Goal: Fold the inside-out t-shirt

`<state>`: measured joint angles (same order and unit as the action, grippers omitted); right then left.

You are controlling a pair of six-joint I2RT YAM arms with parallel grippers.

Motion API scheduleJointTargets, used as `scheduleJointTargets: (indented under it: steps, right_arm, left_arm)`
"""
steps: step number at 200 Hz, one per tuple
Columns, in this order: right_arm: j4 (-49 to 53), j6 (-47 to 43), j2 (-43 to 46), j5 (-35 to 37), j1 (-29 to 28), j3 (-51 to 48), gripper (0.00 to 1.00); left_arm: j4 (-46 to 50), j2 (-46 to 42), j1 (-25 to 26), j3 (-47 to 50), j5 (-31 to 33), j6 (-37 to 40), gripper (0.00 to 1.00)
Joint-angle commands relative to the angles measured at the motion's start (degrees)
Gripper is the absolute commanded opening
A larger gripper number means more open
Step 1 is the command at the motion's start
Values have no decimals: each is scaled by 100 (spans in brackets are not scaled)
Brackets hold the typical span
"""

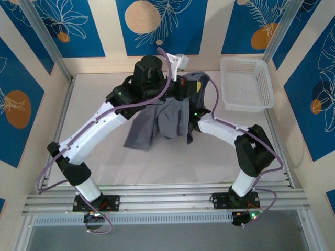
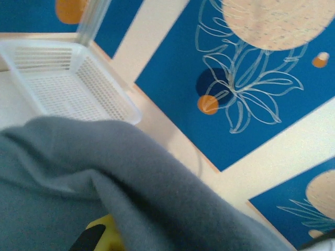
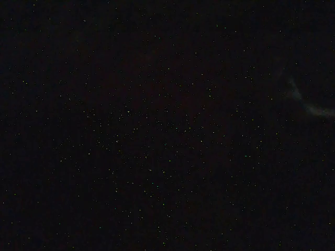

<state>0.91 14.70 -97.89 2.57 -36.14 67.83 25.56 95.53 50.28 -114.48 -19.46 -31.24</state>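
Observation:
The slate-grey t-shirt [image 1: 162, 123] hangs bunched above the middle back of the table, its lower edge trailing down to the left. My left gripper [image 1: 189, 88] is at the top of the bunch, where the cloth hangs from it. In the left wrist view the t-shirt [image 2: 104, 172] drapes across the jaws, and only a yellow and black fingertip [image 2: 99, 236] peeks out beneath it. My right arm [image 1: 220, 128] reaches from the right into the hanging cloth, which buries its gripper. The right wrist view is black, its lens covered.
A white mesh basket [image 1: 264, 83] stands at the back right of the table; its wall [image 2: 104, 89] lies close behind the cloth in the left wrist view. Blue patterned panels wall the table at the back and sides. White table surface [image 1: 104, 94] lies bare to the left.

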Motion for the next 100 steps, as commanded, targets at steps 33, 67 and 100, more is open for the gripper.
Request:
scheduleJointTargets:
  steps: [33, 67, 100]
  right_arm:
    - [285, 587, -962, -1332, -9, 220, 0]
    - [847, 843, -563, -1416, 124, 1024, 0]
    - [1143, 736, -948, -817, 85, 1531, 0]
  left_arm:
    - [112, -312, 622, -808, -653, 865, 0]
    - [214, -238, 710, -930, -811, 867, 0]
    - [276, -79, 936, -1271, -966, 890, 0]
